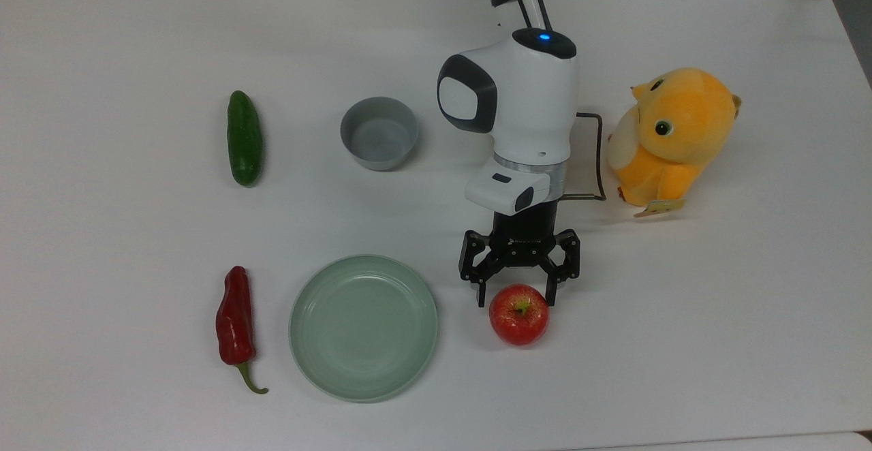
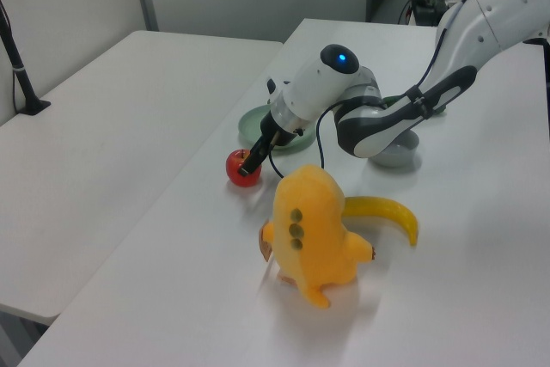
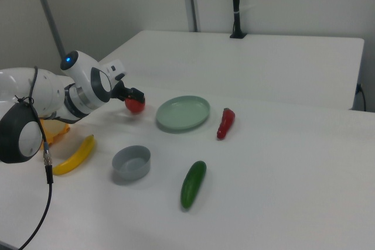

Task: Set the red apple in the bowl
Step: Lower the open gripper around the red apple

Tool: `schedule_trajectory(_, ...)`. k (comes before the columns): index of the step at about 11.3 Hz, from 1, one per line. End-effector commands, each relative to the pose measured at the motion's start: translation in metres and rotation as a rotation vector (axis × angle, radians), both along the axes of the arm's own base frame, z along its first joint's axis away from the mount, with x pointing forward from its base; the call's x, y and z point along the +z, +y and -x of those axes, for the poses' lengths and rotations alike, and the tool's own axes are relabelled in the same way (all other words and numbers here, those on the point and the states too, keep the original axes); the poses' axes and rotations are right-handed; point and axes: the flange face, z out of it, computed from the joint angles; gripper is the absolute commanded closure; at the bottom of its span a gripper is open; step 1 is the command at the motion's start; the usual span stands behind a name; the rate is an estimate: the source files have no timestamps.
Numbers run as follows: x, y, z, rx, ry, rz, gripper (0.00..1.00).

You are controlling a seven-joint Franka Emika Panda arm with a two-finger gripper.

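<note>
Where white table [image 1: 715, 342] meets grey walls, pincer [image 1: 516, 298] spread wide, straddling red apple [image 1: 519, 315].

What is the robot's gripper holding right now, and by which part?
Nothing is held yet. The black two-finger gripper is open, its fingers standing on either side of the round glossy red apple, which sits on the white table.

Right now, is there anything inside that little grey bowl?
The bowl looks empty: in the top view its bare grey floor shows, and the red apple sits on the table between the open end effector fingers. In the left view, the arm covers part of the bowl.
</note>
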Motion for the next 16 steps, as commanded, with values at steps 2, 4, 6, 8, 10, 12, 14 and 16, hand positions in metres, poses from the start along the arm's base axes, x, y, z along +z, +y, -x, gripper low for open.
schedule_trajectory(2,0.000,0.002,0.003,0.006,-0.027,-0.001,0.10)
schedule_trajectory(4,-0.002,0.004,0.004,0.017,-0.028,0.014,0.61)
schedule_trajectory(6,-0.002,0.004,0.005,0.022,-0.028,0.022,0.81)
schedule_trajectory(8,-0.003,0.003,0.004,0.027,-0.030,0.034,0.82)
schedule_trajectory(10,0.001,0.002,0.004,0.022,-0.034,0.030,0.81)
schedule_trajectory(12,0.021,-0.001,0.003,0.010,-0.052,0.009,0.67)
schedule_trajectory(14,0.027,-0.001,0.005,-0.011,-0.048,-0.017,0.00)
schedule_trajectory(16,0.029,-0.001,0.003,-0.015,-0.054,-0.025,0.00)
